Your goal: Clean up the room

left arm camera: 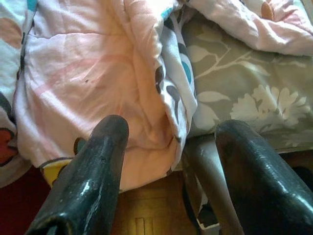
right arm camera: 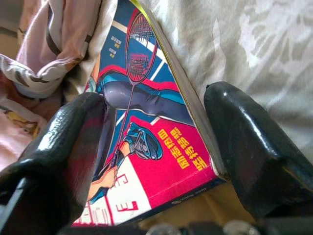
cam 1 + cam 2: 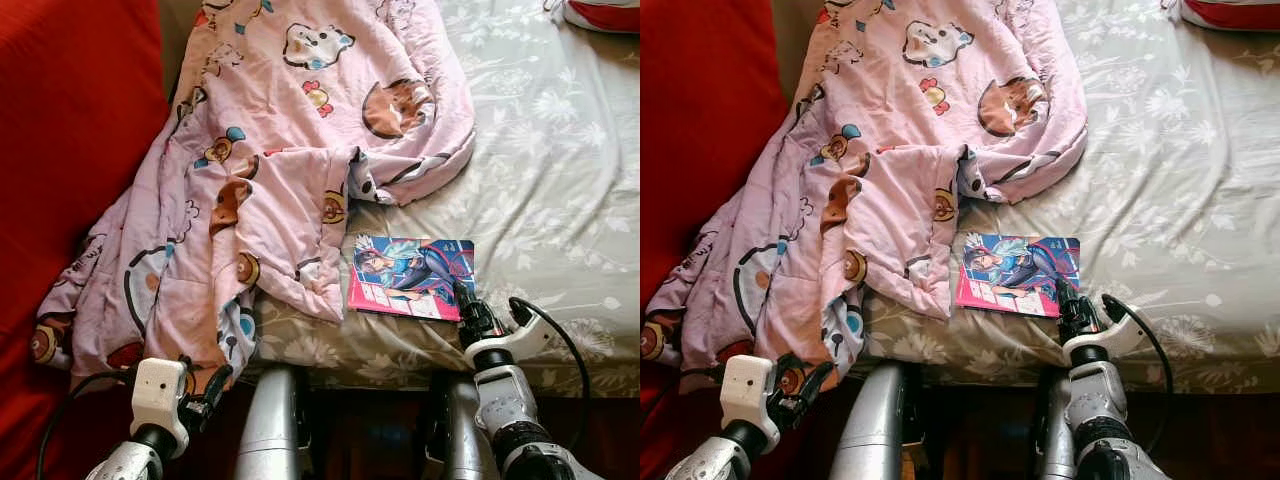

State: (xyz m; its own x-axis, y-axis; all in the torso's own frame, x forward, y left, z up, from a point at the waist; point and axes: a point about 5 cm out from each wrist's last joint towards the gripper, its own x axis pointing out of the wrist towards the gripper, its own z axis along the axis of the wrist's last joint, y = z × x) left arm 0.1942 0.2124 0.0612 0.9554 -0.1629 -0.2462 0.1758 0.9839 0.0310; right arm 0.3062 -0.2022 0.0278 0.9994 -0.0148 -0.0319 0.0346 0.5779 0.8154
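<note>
Right wrist view: one book [image 2: 156, 147], one blanket [image 3: 270, 180]

Home bedroom: bed [image 3: 560, 200] in floral sheet occupying frame centre and right, pink cartoon blanket [image 3: 270, 170] lying rumpled upper left.

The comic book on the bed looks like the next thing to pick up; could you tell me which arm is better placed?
Right: the right gripper is open at the comic book's corner; the left gripper is by the blanket.

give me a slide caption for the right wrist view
Right gripper open around the corner of a comic book lying on the floral bedsheet.
</note>
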